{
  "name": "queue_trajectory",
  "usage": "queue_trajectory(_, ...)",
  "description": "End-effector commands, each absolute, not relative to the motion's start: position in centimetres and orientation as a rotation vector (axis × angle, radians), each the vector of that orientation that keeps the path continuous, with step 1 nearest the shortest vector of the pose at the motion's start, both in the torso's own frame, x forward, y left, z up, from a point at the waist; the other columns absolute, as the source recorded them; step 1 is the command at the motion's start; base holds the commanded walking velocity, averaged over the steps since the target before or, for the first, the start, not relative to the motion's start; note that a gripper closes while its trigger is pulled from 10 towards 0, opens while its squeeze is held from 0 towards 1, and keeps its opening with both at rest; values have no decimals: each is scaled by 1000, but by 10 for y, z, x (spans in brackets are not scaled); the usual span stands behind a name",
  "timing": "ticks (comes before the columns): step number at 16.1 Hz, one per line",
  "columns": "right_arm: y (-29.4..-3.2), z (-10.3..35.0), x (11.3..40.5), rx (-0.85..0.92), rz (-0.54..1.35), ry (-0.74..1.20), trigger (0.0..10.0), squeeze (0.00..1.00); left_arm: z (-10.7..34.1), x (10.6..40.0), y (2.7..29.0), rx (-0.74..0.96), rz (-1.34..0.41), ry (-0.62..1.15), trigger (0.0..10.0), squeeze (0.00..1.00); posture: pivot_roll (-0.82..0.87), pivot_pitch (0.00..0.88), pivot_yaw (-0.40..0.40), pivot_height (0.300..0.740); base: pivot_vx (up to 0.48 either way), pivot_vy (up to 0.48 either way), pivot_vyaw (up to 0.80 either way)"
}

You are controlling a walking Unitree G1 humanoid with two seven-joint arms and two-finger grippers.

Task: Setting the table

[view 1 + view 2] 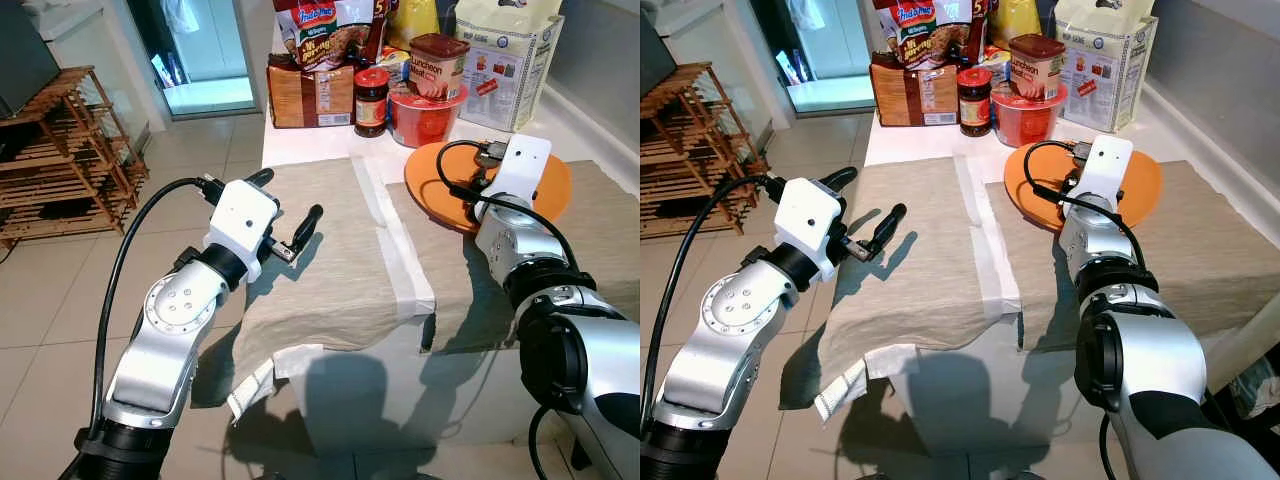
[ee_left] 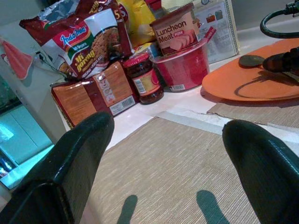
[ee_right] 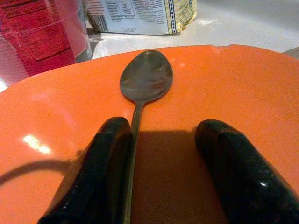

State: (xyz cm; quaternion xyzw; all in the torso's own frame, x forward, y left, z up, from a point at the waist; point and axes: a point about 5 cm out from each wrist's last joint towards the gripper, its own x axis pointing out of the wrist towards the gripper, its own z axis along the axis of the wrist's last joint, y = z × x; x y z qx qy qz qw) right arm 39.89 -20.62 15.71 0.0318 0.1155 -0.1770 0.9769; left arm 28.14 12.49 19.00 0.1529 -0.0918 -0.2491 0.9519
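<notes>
An orange plate (image 1: 556, 186) rests on the far part of the right woven placemat (image 1: 600, 235). A metal spoon (image 3: 145, 77) lies on the plate, bowl pointing away from me. My right gripper (image 3: 163, 158) is open low over the plate; the spoon's handle runs between its fingers, close beside one finger (image 3: 100, 168). My left gripper (image 1: 288, 203) is open and holds nothing, hovering over the left edge of the left placemat (image 1: 325, 250).
Groceries crowd the table's back: a noodle packet (image 1: 325, 30), a brown pack (image 1: 308, 95), a jar (image 1: 371, 100), a red tub (image 1: 425, 115) with a luncheon meat can (image 1: 436, 52) on it, a white sack (image 1: 510, 60). A wooden rack (image 1: 60, 150) stands on the floor to the left.
</notes>
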Motion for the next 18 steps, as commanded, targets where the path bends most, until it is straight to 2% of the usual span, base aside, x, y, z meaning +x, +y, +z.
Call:
queue_trajectory(1,-201,121,386,93,-345,377,0,0,196,282,127,318,-509,-201,10000,0,18,0,116,736,0,0,0)
queue_trajectory(14,-188,112,383,80,-265,376,0,0,195,282,122,294,-535,-178,10000,0,11,0,112,736,0,0,0)
queue_trajectory(18,-180,134,392,-26,-225,214,0,0,196,283,120,284,-534,-179,10000,0,5,0,111,736,0,0,0)
